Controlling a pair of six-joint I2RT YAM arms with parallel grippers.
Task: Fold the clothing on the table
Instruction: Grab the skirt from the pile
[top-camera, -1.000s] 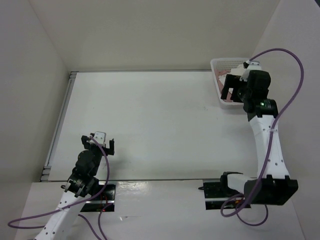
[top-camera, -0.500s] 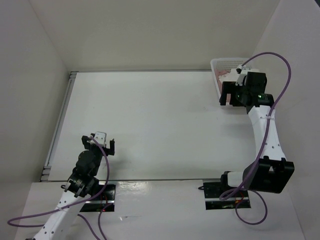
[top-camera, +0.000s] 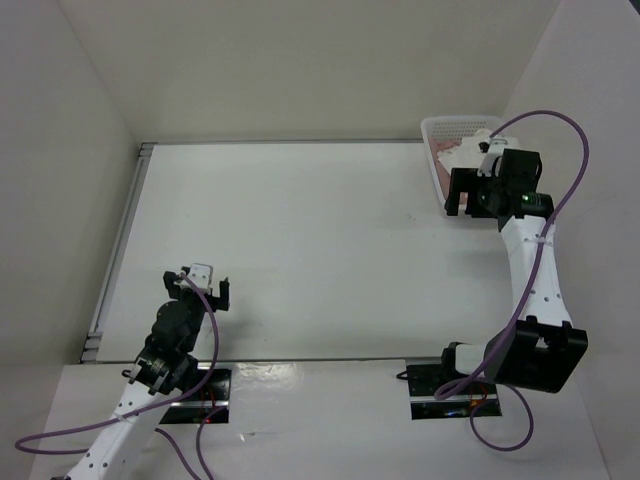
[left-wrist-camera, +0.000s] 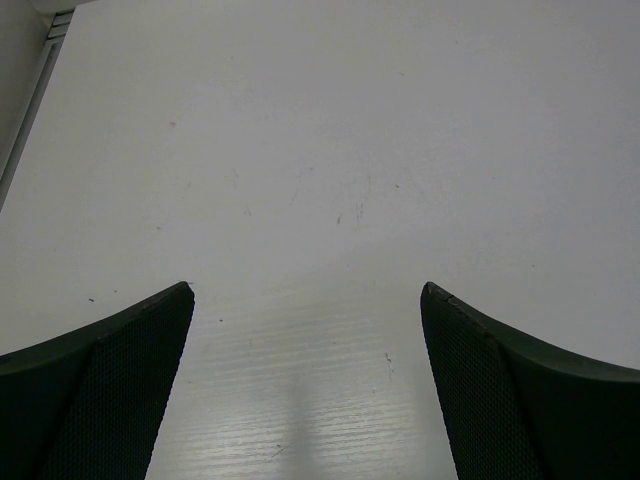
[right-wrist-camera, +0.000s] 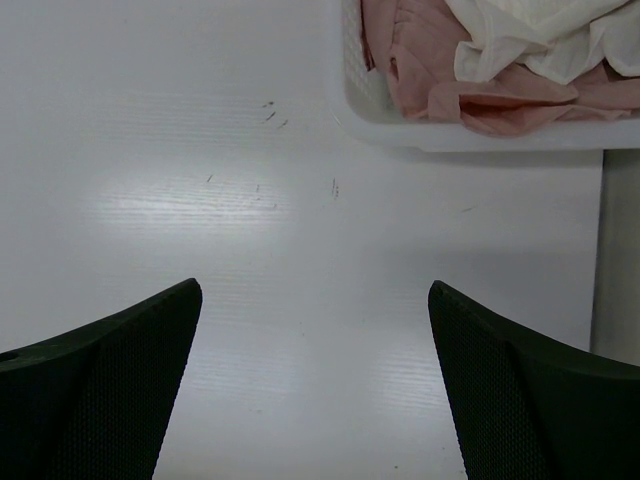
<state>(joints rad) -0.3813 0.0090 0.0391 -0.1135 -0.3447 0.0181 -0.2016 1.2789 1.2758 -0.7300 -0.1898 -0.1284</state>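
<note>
The white clothing (right-wrist-camera: 530, 40) lies crumpled in a white lattice basket (right-wrist-camera: 480, 135) at the table's far right corner, on top of a pink garment (right-wrist-camera: 420, 50). In the top view the clothing (top-camera: 478, 140) shows as a small white patch in the basket (top-camera: 432, 125). My right gripper (top-camera: 460, 195) hovers open over bare table (right-wrist-camera: 200, 150) just short of the basket's near wall; in its wrist view the right gripper (right-wrist-camera: 315, 285) holds nothing. My left gripper (top-camera: 198, 290) stands open near the table's front left, and in its own view the left gripper (left-wrist-camera: 307, 290) is over bare table (left-wrist-camera: 330, 150).
White walls close in the table (top-camera: 300, 220) on the left, back and right. A thin metal rail (top-camera: 120, 240) runs along its left edge. The basket sits tight against the right wall. Purple cables loop off both arms.
The right arm has come down a little and its wrist has turned, with the gripper staying by the basket's near wall. The left arm has not moved.
</note>
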